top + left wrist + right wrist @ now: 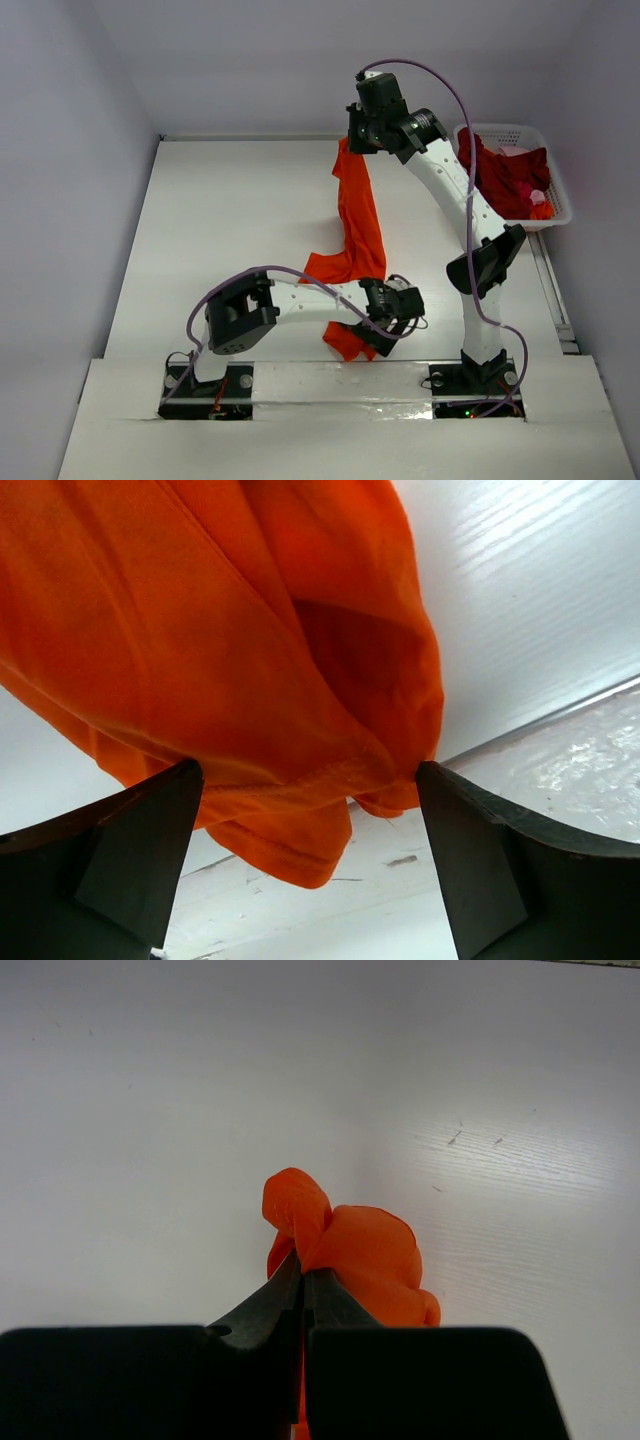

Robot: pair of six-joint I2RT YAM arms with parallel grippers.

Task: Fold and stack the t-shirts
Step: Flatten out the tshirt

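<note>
Right gripper [302,1272] pinches the orange t-shirt [360,215] at its far end; left gripper [310,772] gapes around its hem. Red shirts [505,175] fill the far-right basket [500,127].

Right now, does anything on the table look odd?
Yes: the orange t-shirt is strung out in a bunched, twisted rope, one end pinched by the right end effector, the other drooping inside the open left end effector.
</note>
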